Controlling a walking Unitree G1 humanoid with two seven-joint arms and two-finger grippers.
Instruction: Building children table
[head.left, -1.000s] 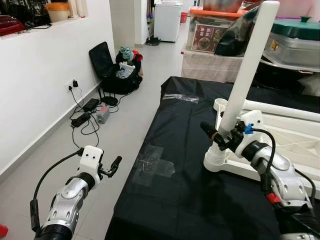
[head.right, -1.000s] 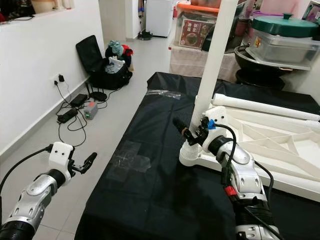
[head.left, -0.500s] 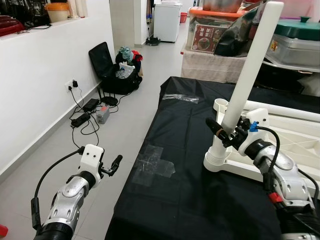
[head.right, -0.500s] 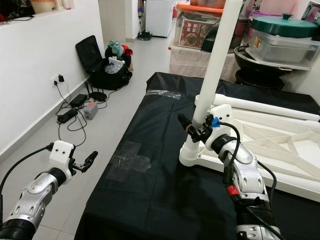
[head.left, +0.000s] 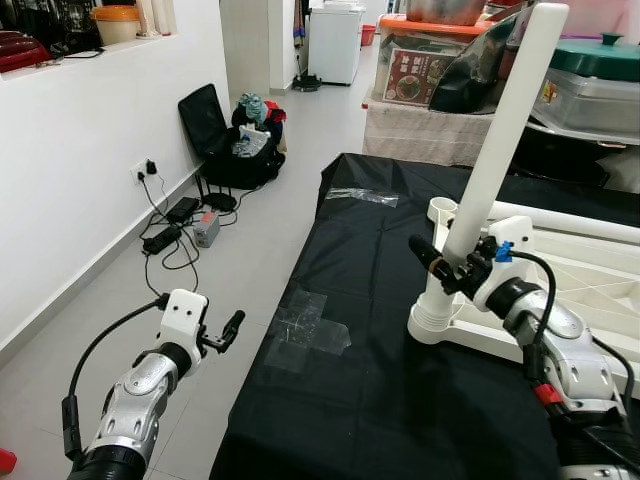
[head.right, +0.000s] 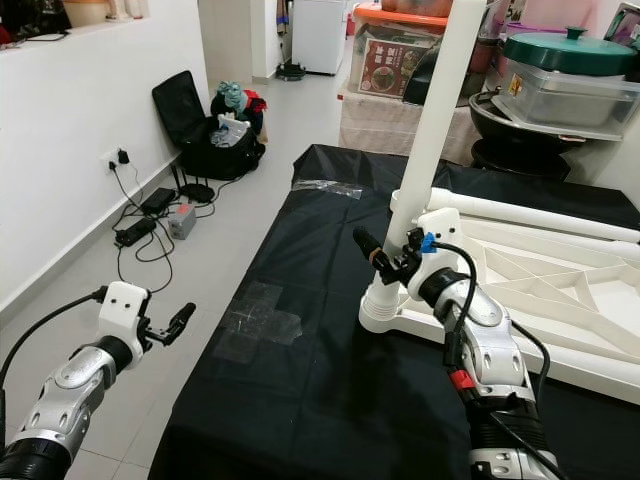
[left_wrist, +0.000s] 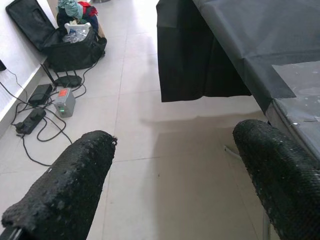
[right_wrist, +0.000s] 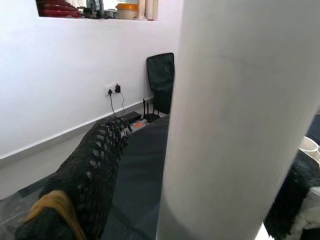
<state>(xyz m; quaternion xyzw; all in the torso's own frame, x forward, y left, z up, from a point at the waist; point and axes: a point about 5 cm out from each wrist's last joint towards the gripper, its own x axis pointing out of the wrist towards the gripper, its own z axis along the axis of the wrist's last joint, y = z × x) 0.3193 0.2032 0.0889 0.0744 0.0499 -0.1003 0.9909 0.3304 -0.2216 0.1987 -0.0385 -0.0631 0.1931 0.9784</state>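
**Right gripper open around an upright table leg; left gripper spread and idle over the floor**

The right gripper is open around the white table leg, low on the tube and just above the socket collar. The leg rises from between the fingers, tilting slightly towards the gripper's wrist. Its foot sits in the collar at the near corner of the upturned white tabletop, which lies behind and beside the gripper on the black cloth. The right forearm reaches in from below with the wrist bent towards the leg; a blue clip sits on the wrist housing.

The right wrist view shows the leg between the black fingers, with a clear gap to the left one, a detail less clear from the head views. A second white leg lies flat along the far side of the tabletop, beyond the gripper.

The left gripper hangs out over the tiled floor, well apart from the cloth's edge, forearm extended forward. The left wrist view shows its two fingers set apart with nothing between them, and, beyond them, a black bag and a power strip.

A red printed box stands far beyond the leg; its writing is too small to read. Clear tape is stuck to the cloth between the two grippers.
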